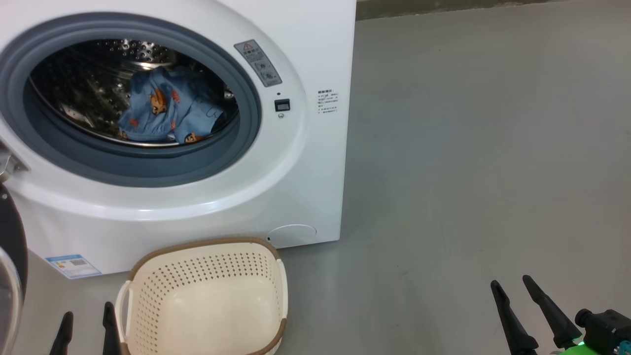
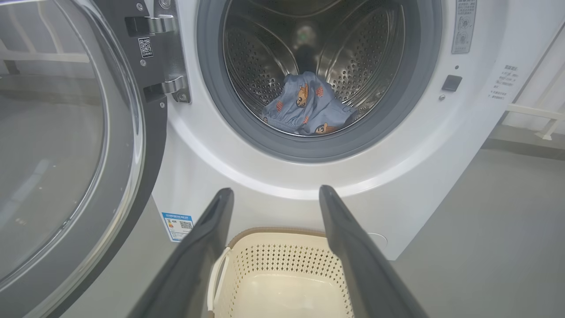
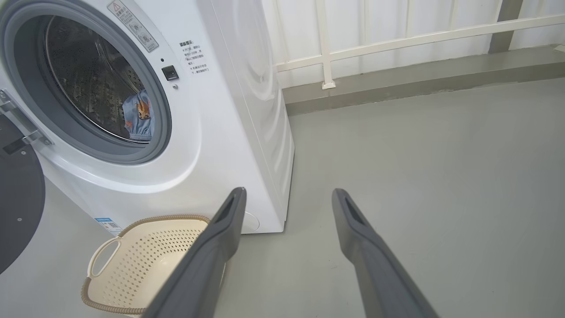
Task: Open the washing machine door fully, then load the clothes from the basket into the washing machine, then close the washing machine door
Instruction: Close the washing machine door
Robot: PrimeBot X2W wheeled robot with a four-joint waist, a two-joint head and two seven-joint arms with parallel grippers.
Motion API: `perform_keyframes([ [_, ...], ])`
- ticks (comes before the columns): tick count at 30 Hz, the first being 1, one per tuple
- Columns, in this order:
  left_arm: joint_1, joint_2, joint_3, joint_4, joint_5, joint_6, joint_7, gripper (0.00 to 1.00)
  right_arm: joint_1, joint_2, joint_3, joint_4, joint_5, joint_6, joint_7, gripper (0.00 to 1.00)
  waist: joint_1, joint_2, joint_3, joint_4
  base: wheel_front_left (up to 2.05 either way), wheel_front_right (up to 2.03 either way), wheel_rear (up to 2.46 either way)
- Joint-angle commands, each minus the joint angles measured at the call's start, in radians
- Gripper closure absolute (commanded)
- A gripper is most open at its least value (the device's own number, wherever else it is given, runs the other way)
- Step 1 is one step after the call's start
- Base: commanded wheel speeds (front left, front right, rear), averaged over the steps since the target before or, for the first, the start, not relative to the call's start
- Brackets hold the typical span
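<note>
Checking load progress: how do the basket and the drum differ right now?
The basket is cream plastic with a brown rim; the drum is shiny steel. The basket is empty; the drum holds the blue bear-print clothes. The basket opens upward on the floor; the drum faces forward, its door standing open. Both have perforated walls.

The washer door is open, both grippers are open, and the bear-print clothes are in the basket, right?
No: the bear-print clothes lie inside the washing machine's drum, not the basket, as the left wrist view shows. The door is open, and the left gripper and right gripper are open.
</note>
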Motion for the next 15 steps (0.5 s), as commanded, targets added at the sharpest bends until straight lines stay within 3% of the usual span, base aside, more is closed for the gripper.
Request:
perform_keyframes([
  [1,-0.013,0.01,0.026,-0.029,-0.01,0.008,-0.006,0.0,-0.008,-0.021,0.019,-0.025,0.002,0.003,-0.005,0.0,0.0,0.0,0.0,0.001,-1.03,1.03,0.0],
  [10,-0.011,0.01,0.017,-0.033,-0.017,0.007,-0.006,0.0,-0.006,-0.021,0.016,-0.03,0.001,0.003,-0.005,0.0,0.0,0.0,0.004,0.01,-1.32,1.32,0.0],
  [15,-0.01,0.01,0.012,-0.038,-0.02,0.005,-0.006,0.0,-0.006,-0.02,0.013,-0.031,0.0,0.003,-0.005,0.0,0.0,0.0,0.005,0.016,-0.71,0.71,0.0],
])
